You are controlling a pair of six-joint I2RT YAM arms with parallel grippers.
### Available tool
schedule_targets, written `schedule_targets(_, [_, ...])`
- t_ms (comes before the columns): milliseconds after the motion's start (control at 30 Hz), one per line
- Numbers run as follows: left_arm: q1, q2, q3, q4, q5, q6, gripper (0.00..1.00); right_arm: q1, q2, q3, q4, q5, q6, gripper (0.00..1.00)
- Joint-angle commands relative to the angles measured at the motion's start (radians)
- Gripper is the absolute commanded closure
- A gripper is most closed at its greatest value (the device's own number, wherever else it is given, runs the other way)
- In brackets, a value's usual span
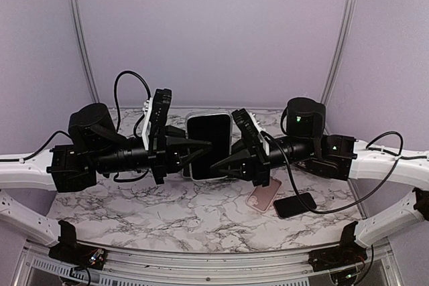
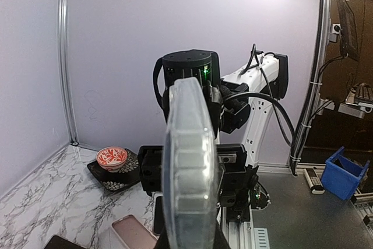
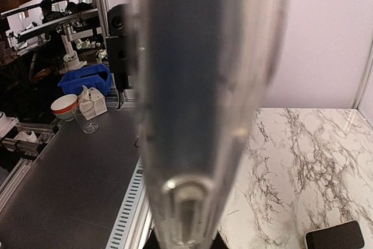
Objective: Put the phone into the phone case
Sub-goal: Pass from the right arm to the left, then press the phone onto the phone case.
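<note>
Grips case [image 1: 209, 115] with left gripper [image 1: 201, 146] clamped on one edge — right gripper [image 1: 216, 163] clamped on the other. Holds it clear of desk [image 1: 167, 212], phone [image 1: 209, 140] inside.

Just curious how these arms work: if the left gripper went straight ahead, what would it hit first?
The black phone with a clear plastic rim, already pinched in the left gripper; beyond it, probably the facing right gripper, though depth is unclear.

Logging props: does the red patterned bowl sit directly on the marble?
No, the red patterned bowl rests on a dark plate, not on the marble table.
</note>
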Motion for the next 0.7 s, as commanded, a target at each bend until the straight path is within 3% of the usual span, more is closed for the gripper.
schedule_targets(0, [-0.001, -0.002, 0.013, 0.031, 0.01, 0.003, 1.0, 0.005, -0.019, 0.063, 0.04, -0.007, -0.01, 1.0])
schedule_targets(33, [-0.001, -0.004, 0.011, 0.03, 0.01, 0.004, 1.0, 0.004, -0.02, 0.063, 0.036, -0.005, -0.011, 0.95])
schedule_targets(100, [-0.001, -0.006, 0.006, 0.031, 0.011, 0.008, 1.0, 0.004, -0.026, 0.065, 0.014, 0.01, -0.022, 0.56])
schedule_targets(167, [-0.001, -0.013, -0.003, 0.031, 0.015, 0.014, 1.0, 0.005, -0.044, 0.068, -0.027, 0.046, -0.05, 0.26])
schedule_targets(200, [-0.001, -0.016, -0.008, 0.031, 0.019, 0.019, 1.0, 0.004, -0.061, 0.066, -0.041, 0.077, -0.059, 0.18])
schedule_targets(267, [-0.001, -0.024, -0.018, 0.03, 0.021, 0.028, 1.0, 0.003, -0.095, 0.065, -0.057, 0.119, -0.078, 0.12])
schedule_targets(333, [-0.001, -0.032, -0.026, 0.031, 0.023, 0.034, 1.0, 0.003, -0.123, 0.07, -0.057, 0.111, -0.096, 0.12])
schedule_targets(400, [-0.001, -0.036, -0.03, 0.031, 0.026, 0.036, 1.0, 0.003, -0.137, 0.08, -0.051, 0.096, -0.097, 0.18])
schedule_targets(667, [-0.001, -0.033, -0.033, 0.031, 0.045, 0.027, 1.0, 0.002, -0.109, 0.132, -0.044, 0.088, -0.081, 0.68])
